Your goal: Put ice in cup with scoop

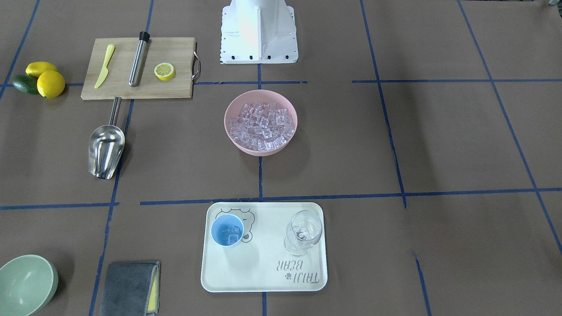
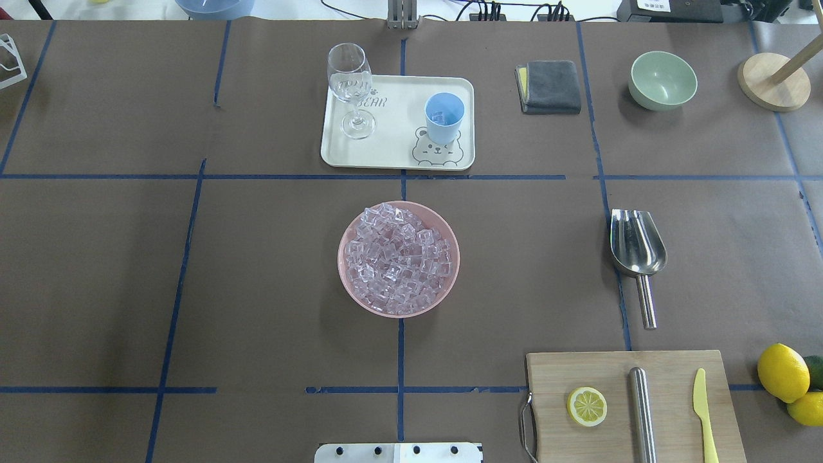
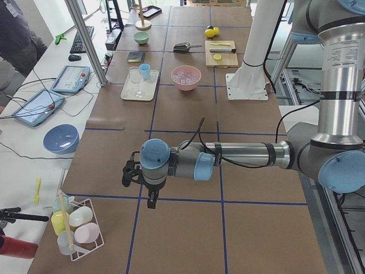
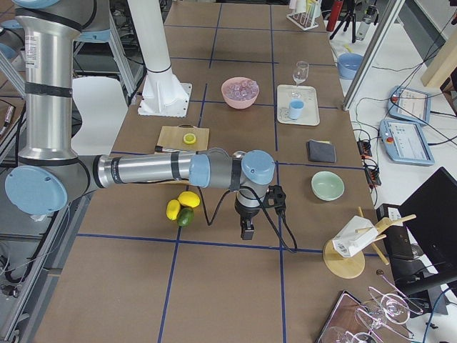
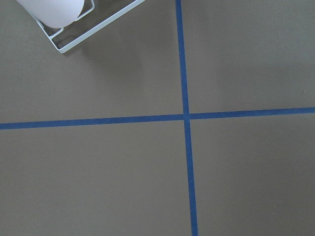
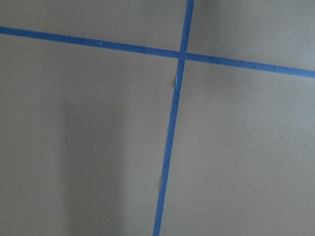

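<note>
The ice (image 2: 397, 257) is a heap of clear cubes in a pink bowl (image 2: 450, 283) at the table's middle. The light-blue cup (image 2: 443, 117) stands upright on a cream tray (image 2: 392, 157) and holds a few cubes (image 1: 231, 234). The steel scoop (image 2: 636, 247) lies free on the table on my right side, handle toward my base. My left gripper (image 3: 151, 201) hangs over bare table far to my left. My right gripper (image 4: 247, 231) hangs over bare table far to my right, beyond the lemons. Both show only in the side views, so I cannot tell whether they are open.
A wine glass (image 2: 350, 83) stands on the tray beside the cup. A cutting board (image 2: 633, 408) holds a lemon slice, a steel cylinder and a yellow knife. Lemons (image 2: 782, 373), a green bowl (image 2: 663, 80) and a grey cloth (image 2: 550, 87) lie on my right side.
</note>
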`<state>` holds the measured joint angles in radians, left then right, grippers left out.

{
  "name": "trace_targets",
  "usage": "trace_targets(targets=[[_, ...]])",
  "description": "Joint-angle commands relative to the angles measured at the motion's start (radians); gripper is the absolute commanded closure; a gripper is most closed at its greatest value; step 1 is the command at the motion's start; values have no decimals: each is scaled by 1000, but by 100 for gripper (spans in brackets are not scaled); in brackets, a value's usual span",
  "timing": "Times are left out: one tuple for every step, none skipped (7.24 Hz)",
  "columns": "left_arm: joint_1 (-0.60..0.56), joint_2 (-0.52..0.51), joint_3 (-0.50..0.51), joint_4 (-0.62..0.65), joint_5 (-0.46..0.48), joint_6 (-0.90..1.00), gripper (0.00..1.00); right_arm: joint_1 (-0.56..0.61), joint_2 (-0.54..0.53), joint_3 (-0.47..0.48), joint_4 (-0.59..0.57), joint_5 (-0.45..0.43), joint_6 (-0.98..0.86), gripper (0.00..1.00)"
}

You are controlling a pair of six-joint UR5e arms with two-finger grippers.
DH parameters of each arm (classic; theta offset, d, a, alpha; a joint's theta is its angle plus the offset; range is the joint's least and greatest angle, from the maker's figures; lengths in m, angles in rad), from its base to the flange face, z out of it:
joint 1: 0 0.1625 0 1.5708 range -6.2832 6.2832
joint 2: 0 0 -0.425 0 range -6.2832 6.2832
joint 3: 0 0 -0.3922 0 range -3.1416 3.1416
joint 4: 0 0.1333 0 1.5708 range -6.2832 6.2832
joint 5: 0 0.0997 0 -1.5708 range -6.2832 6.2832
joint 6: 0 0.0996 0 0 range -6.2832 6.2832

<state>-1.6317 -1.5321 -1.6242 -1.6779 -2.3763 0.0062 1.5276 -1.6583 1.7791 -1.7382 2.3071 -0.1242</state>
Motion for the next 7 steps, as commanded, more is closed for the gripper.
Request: trace_targets(targets=[[0, 3, -58, 64, 35, 11, 0, 0, 0, 0, 0, 0, 0, 0], [0, 3, -53, 37, 28, 11, 0, -1, 2, 0, 0, 2, 0, 0], [-2, 4, -56, 21, 22, 12, 0, 0, 0, 0, 0, 0, 0, 0], [1, -22, -45, 8, 23, 11, 0, -1, 2, 2, 0, 2, 0, 0], [0, -43, -58, 6, 26, 6, 0, -1, 2, 3, 0, 2, 2, 0], [0, -43, -62, 6, 25, 8, 0, 0, 2, 6, 0, 2, 2, 0], [0, -36, -81, 7, 28, 8, 0, 0, 2, 8, 0, 2, 2, 0]])
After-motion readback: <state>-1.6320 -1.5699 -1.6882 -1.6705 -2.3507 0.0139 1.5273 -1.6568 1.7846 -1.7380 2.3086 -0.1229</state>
